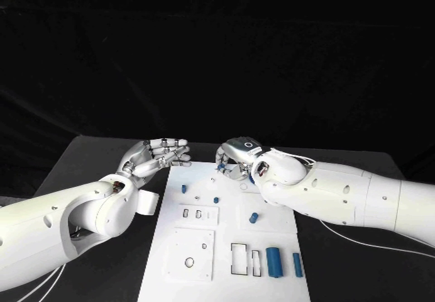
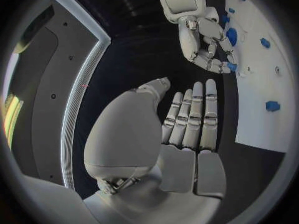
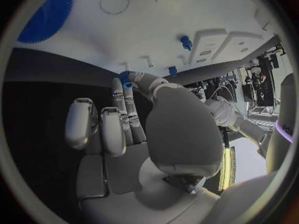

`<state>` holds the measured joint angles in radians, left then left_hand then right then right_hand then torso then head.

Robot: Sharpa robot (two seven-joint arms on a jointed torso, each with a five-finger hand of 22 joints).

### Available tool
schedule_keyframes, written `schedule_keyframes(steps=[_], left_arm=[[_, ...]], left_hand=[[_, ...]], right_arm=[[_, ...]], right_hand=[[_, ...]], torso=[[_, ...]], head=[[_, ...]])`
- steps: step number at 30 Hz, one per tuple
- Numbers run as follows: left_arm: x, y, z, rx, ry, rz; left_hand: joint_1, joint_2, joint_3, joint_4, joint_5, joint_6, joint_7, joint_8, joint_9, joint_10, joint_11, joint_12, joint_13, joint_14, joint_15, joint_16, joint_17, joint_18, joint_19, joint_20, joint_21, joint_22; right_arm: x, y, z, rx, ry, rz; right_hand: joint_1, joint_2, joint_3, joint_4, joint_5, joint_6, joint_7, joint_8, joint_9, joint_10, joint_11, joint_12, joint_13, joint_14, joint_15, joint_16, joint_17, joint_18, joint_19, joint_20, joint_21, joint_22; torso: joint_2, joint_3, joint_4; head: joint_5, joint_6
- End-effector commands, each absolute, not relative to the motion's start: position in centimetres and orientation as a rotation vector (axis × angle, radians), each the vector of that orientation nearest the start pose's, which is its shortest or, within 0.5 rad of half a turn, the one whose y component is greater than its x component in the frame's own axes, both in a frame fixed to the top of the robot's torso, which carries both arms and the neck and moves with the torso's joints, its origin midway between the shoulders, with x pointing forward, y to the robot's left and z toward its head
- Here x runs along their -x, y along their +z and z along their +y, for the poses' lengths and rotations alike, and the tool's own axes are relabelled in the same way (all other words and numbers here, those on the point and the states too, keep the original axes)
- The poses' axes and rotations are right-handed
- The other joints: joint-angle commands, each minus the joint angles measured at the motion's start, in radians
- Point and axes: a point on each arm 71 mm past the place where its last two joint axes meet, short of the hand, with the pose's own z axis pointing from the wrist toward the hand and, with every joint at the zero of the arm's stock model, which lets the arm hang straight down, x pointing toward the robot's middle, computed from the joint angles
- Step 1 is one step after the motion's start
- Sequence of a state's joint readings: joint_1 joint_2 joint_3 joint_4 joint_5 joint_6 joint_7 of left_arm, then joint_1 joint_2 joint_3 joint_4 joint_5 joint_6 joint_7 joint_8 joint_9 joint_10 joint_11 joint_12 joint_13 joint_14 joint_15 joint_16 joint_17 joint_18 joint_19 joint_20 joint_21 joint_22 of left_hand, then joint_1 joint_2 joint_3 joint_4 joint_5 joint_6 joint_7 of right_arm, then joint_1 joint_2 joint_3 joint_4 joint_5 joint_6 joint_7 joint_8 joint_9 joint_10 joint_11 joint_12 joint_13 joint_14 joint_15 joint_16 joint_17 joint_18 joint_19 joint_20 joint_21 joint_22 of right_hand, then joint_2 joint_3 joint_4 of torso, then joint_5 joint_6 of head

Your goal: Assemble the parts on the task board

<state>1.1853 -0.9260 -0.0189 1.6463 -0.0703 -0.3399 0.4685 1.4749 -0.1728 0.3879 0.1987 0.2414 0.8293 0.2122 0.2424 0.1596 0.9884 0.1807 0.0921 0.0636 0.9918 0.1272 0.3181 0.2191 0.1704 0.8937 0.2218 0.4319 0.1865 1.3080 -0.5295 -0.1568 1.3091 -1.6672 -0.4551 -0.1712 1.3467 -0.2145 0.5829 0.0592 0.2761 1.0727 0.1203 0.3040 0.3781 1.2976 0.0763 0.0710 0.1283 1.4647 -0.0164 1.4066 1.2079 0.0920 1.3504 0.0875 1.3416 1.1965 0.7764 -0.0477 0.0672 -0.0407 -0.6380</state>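
The white task board point(image 1: 205, 184) lies in the middle of the black table. My right hand point(image 1: 237, 161) hovers over its far end and pinches a small blue part point(image 3: 126, 79) between thumb and fingertips; this part point(image 2: 231, 65) shows in the left wrist view too. My left hand point(image 1: 158, 155) floats by the board's far left corner with straight fingers point(image 2: 193, 115) and holds nothing. A small blue peg point(image 1: 184, 188), a second peg point(image 1: 217, 200) and a short blue piece point(image 1: 254, 218) stand on the board. Two blue cylinders point(image 1: 273, 261) lie near its front. A blue gear point(image 3: 47, 15) rests on the board.
White raised plates with slots point(image 1: 198, 215), a plate with a round hole point(image 1: 190, 251) and rectangular frames point(image 1: 240, 258) sit on the board. A small white block point(image 1: 148, 202) just left of it is part of my left arm. A thin cable point(image 1: 363, 242) runs across the table at the right.
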Motion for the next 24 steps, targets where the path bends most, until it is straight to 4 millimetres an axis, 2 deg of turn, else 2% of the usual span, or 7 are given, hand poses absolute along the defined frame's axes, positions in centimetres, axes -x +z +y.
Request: schedule_keyframes(steps=[1, 2, 3, 13, 24], left_arm=[[-46.52, -15.93, 21.07, 0.994, -1.63, 1.361], [-46.52, -15.91, 21.06, 0.994, -1.63, 1.361], [-46.52, -15.89, 21.06, 0.993, -1.63, 1.361], [-46.55, -15.71, 21.04, 0.99, -1.632, 1.361], [-46.61, -15.57, 21.08, 0.988, -1.632, 1.36]], left_hand=[[-0.009, 0.004, 0.005, 0.001, -0.004, -0.001, 0.029, -0.003, -0.001, 0.001, 0.005, -0.005, 0.0, 0.003, 0.004, -0.005, 0.002, 0.01, -0.003, 0.003, 0.004, -0.001], [-0.009, 0.004, 0.005, 0.001, -0.004, -0.001, 0.029, -0.003, -0.001, 0.001, 0.005, -0.005, 0.0, 0.003, 0.004, -0.005, 0.002, 0.01, -0.003, 0.003, 0.004, -0.001], [-0.009, 0.004, 0.005, 0.001, -0.004, -0.001, 0.029, -0.003, -0.001, 0.001, 0.005, -0.005, 0.0, 0.003, 0.004, -0.005, 0.002, 0.01, -0.003, 0.003, 0.004, -0.001], [-0.009, 0.004, 0.005, 0.001, -0.004, -0.001, 0.029, -0.003, -0.001, 0.001, 0.005, -0.005, 0.0, 0.003, 0.004, -0.005, 0.002, 0.01, -0.003, 0.003, 0.004, -0.001], [-0.008, 0.004, 0.006, -0.001, -0.004, -0.002, 0.029, -0.004, -0.002, 0.001, 0.005, -0.007, 0.0, 0.002, 0.004, -0.006, 0.002, 0.01, -0.004, 0.003, 0.004, -0.001]], right_arm=[[-51.98, -16.78, -9.6, 0.414, 0.559, 1.422], [-52.02, -16.84, -9.52, 0.416, 0.558, 1.425], [-52.05, -16.9, -9.46, 0.417, 0.558, 1.427], [-52.28, -17.33, -9.07, 0.424, 0.553, 1.447], [-52.5, -17.57, -9.03, 0.434, 0.543, 1.467]], right_hand=[[0.02, 0.011, 0.038, -0.031, 0.006, -0.001, 0.004, 0.003, 0.002, 0.03, -0.025, -0.001, 0.035, 0.043, -0.007, -0.002, -0.001, -0.01, -0.002, -0.004, 0.004, -0.001], [0.02, 0.011, 0.038, -0.031, 0.006, -0.001, 0.004, 0.003, 0.002, 0.03, -0.025, -0.001, 0.035, 0.043, -0.007, -0.002, -0.001, -0.01, -0.002, -0.004, 0.004, -0.001], [0.022, 0.016, 0.039, -0.038, -0.113, -0.004, -0.003, 0.006, 0.012, 0.027, -0.03, -0.004, 0.037, 0.042, -0.011, -0.002, -0.004, -0.01, -0.004, -0.004, 0.004, 0.002], [0.015, 0.016, 0.039, -0.036, -0.111, -0.004, 0.0, 0.007, 0.016, 0.029, -0.028, -0.003, 0.039, 0.041, -0.009, -0.002, -0.006, -0.01, -0.005, -0.004, 0.003, 0.001], [0.008, 0.012, 0.038, -0.035, -0.113, -0.007, 0.001, 0.006, 0.019, 0.027, -0.026, -0.004, 0.041, 0.04, -0.007, -0.004, -0.011, -0.009, -0.009, -0.004, 0.0, -0.002]], torso=[[0.004, -0.0017, 0.0058], [0.004, -0.0024, 0.0068], [0.005, -0.0024, 0.0063], [0.008, -0.0045, 0.0081], [0.01, -0.0044, 0.0076]], head=[[-0.001, 0.001], [-0.001, 0.001], [0.0, 0.0], [0.002, 0.0], [0.005, -0.001]])
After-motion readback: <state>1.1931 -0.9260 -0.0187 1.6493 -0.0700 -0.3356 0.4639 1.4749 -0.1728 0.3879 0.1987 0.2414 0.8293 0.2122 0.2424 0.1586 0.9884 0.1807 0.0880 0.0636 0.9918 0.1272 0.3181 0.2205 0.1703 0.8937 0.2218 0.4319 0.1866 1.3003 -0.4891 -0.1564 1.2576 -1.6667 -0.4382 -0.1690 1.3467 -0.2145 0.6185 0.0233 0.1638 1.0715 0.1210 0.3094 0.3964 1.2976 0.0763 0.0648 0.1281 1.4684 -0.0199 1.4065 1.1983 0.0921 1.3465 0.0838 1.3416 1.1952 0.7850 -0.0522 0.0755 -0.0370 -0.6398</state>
